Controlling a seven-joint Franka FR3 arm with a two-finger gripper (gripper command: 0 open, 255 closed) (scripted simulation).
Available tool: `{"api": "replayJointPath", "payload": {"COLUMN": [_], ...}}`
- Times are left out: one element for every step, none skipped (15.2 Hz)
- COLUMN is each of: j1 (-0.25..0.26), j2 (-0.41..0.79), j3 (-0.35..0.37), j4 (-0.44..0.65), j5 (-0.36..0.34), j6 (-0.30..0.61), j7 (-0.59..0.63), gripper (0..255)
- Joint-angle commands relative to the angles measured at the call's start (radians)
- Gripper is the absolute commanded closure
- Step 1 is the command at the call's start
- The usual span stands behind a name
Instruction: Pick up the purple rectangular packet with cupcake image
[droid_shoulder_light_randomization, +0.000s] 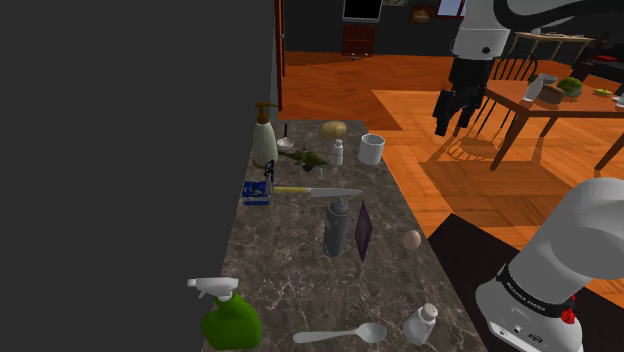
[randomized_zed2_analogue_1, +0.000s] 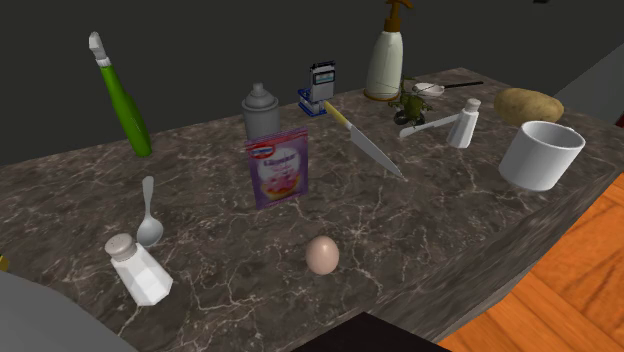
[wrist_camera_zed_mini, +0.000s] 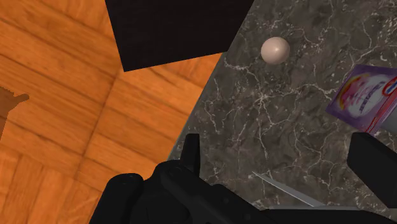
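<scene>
The purple packet (droid_shoulder_light_randomization: 364, 232) stands upright on the dark marble counter (droid_shoulder_light_randomization: 300, 270), edge-on in the shoulder view. Its cupcake picture faces the second exterior view, where the packet (randomized_zed2_analogue_1: 278, 166) stands in front of a grey bottle (randomized_zed2_analogue_1: 261, 110). My black gripper (droid_shoulder_light_randomization: 455, 118) hangs high in the air, up and to the right of the packet in the shoulder view, over the counter's edge and the wooden floor. In the wrist view the fingers (wrist_camera_zed_mini: 191, 149) stand wide apart with nothing between them, and the packet (wrist_camera_zed_mini: 366, 97) lies well ahead of the gripper (wrist_camera_zed_mini: 283, 156), beside the egg (wrist_camera_zed_mini: 275, 49).
Close to the packet are the grey bottle (droid_shoulder_light_randomization: 337, 226), an egg (droid_shoulder_light_randomization: 411, 239) and a knife (droid_shoulder_light_randomization: 315, 191). A white cup (droid_shoulder_light_randomization: 372, 149), soap dispenser (droid_shoulder_light_randomization: 264, 135), spoon (droid_shoulder_light_randomization: 340, 334), salt shaker (droid_shoulder_light_randomization: 420, 323) and green spray bottle (droid_shoulder_light_randomization: 230, 315) also stand on the counter. A dark wall borders it.
</scene>
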Motion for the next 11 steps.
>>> {"api": "replayJointPath", "payload": {"j1": [0.0, 0.002, 0.005, 0.008, 0.011, 0.014, 0.018, 0.021, 0.025, 0.028, 0.032], "j2": [0.0, -0.007, -0.013, -0.016, -0.016, -0.014, -0.01, -0.003, 0.006, 0.019, 0.034], "j3": [0.0, 0.02, 0.04, 0.06, 0.082, 0.104, 0.126, 0.149, 0.172, 0.195, 0.219], "j4": [0.0, -0.029, -0.057, -0.083, -0.108, -0.13, -0.151, -0.17, -0.188, -0.203, -0.216], "j5": [0.0, 0.014, 0.028, 0.042, 0.057, 0.071, 0.085, 0.099, 0.113, 0.126, 0.138], "j6": [0.0, 0.031, 0.063, 0.095, 0.129, 0.163, 0.198, 0.234, 0.27, 0.308, 0.346], "j7": [0.0, 0.034, 0.068, 0.102, 0.136, 0.17, 0.204, 0.237, 0.271, 0.306, 0.34], "gripper": [0, 0, 0, 0, 0, 0, 0, 0, 0, 0, 0]}}
